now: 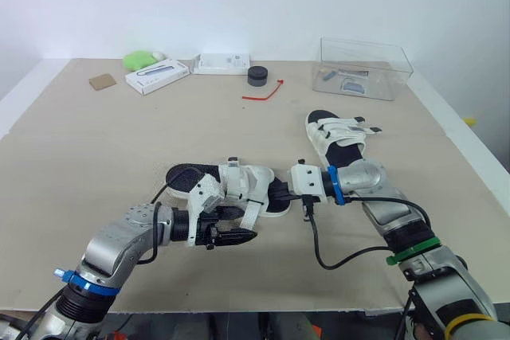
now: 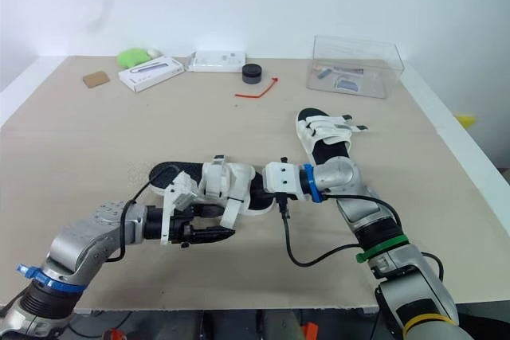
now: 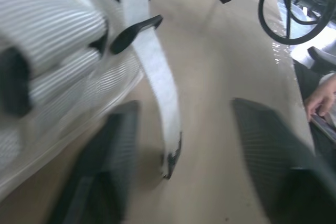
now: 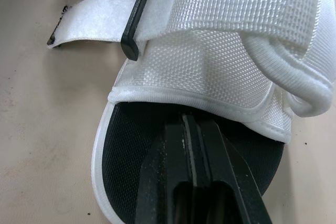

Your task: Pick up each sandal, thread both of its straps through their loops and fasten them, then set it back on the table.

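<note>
Near sandal (image 1: 239, 185): white woven mesh upper, padded rolled edge, black textured footbed with white rim; lies at mid-table (image 1: 96, 157) between the grippers. One white hook-and-loop strap (image 3: 157, 77) passes a flat black rectangular loop (image 4: 135, 24) and hangs loose.

Left gripper (image 3: 185, 109): fingers spread, the strap's free end dangling between them.

Right gripper (image 4: 192, 124): fingers pressed together, lying over the footbed at the edge of the upper.

Second sandal (image 1: 339, 137): same make, flat on the table farther right.

Clear plastic box (image 1: 366, 68), rectangular, far right; holds small grey items, too small to identify.

Two flat white boxes (image 1: 158, 77), black puck (image 1: 257, 76), red cord (image 1: 263, 93).
</note>
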